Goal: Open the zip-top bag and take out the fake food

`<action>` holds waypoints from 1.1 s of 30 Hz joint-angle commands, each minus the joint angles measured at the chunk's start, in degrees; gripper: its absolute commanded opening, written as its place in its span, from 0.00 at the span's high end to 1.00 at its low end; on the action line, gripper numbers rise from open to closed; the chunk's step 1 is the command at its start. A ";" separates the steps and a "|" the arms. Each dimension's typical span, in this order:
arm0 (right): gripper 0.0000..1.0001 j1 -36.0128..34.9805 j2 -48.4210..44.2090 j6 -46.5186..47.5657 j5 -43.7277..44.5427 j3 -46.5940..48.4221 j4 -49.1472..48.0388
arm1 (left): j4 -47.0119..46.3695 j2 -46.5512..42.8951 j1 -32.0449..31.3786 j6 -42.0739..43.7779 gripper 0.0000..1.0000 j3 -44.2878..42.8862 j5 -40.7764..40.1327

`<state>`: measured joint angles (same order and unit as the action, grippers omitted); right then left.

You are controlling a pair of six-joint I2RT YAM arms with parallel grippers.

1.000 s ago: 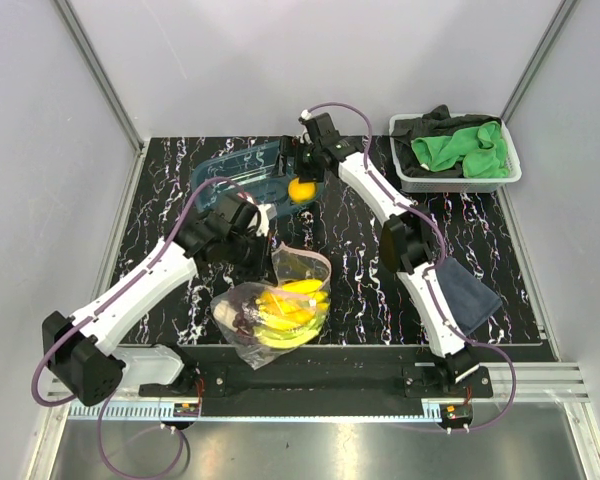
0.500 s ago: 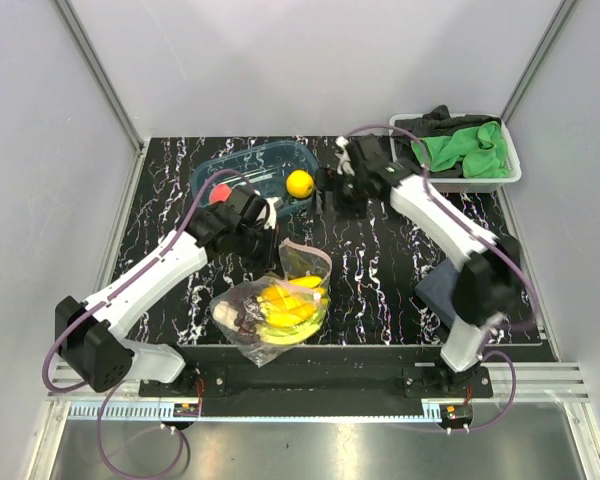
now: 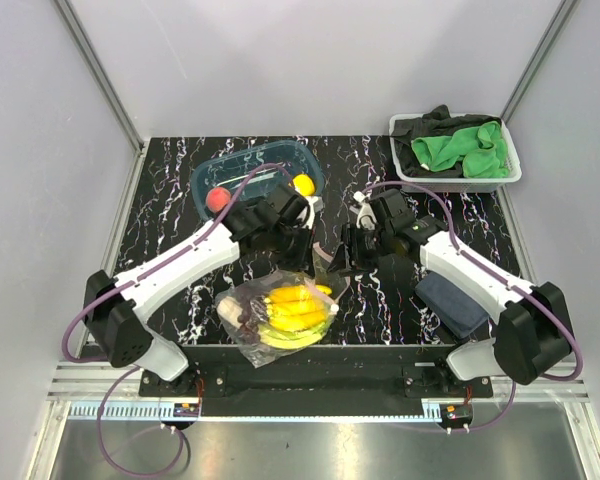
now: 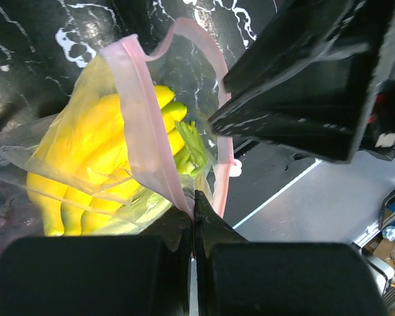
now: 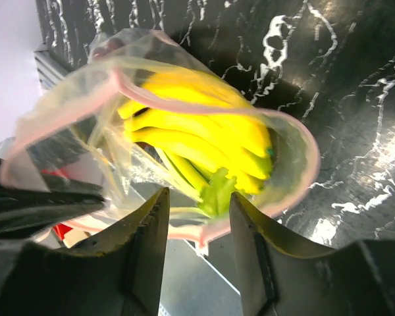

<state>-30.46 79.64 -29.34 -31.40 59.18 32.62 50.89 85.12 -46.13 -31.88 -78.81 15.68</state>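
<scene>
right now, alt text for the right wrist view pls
The right arm's fingers stand apart at the pink rim of the open zip-top bag. Inside lie a yellow banana bunch and a green leek, over a black marbled table.

The clear crinkly plastic zip-top bag (image 3: 265, 350) lies near the front edge of the black marbled table (image 3: 160, 200). Its pink zip strip (image 4: 145, 125) is parted and the mouth gapes toward the far side. One lip of the strip is pinched in the left gripper (image 4: 192, 201).

Inside lie the yellow plastic banana bunch (image 3: 292, 308) and, against it, the green-and-white plastic leek (image 5: 216, 194). At the bag's left is a dark purplish lump (image 3: 246, 318), probably the grapes.

The round yellow plastic lemon (image 3: 303, 184) and the pink-red plastic peach (image 3: 217, 199) lie apart from each other in the blue-tinted clear tray (image 3: 250, 160) beyond the bag.
</scene>
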 commanded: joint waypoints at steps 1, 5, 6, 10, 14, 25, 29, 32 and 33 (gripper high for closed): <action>0.53 -0.83 -0.98 -1.24 -3.41 -2.04 -7.04 | -2.11 1.19 -2.38 -2.04 1.00 -3.63 -2.41; 0.60 -1.01 2.53 -1.59 -4.46 -3.63 -10.03 | -2.29 0.40 -3.70 -4.33 1.00 -3.37 -4.69; 0.60 -1.27 3.06 -1.68 -4.55 -3.98 -10.12 | -2.64 0.13 -3.79 -4.59 1.00 -3.20 -4.87; 0.61 -1.53 4.65 -2.30 -4.37 -5.56 -11.00 | -3.17 0.74 -3.79 -5.21 1.00 -3.63 -4.61; 0.61 -1.62 7.45 -1.86 -3.14 -5.83 -10.47 | -3.70 1.10 -3.88 -5.65 1.00 -4.25 -4.26; 0.61 -1.80 12.03 -1.51 -2.97 -8.02 -11.08 | -6.07 2.94 -3.88 -6.18 1.00 -3.37 -2.50; 0.59 -1.97 13.70 -1.33 -3.14 -7.85 -11.44 | -7.30 4.87 -3.88 -6.18 1.00 -3.20 -1.36; 0.57 -1.97 14.67 -0.89 -2.79 -8.20 -11.70 | -7.74 5.67 -3.88 -6.44 1.00 -3.46 -0.74; 0.56 -2.06 15.02 -0.72 -2.36 -8.20 -11.79 | -7.91 5.67 -3.88 -6.53 1.00 -3.46 -0.57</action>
<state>-31.64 93.32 -31.42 -34.11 51.37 22.41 46.72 90.48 -49.78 -37.80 -80.34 13.02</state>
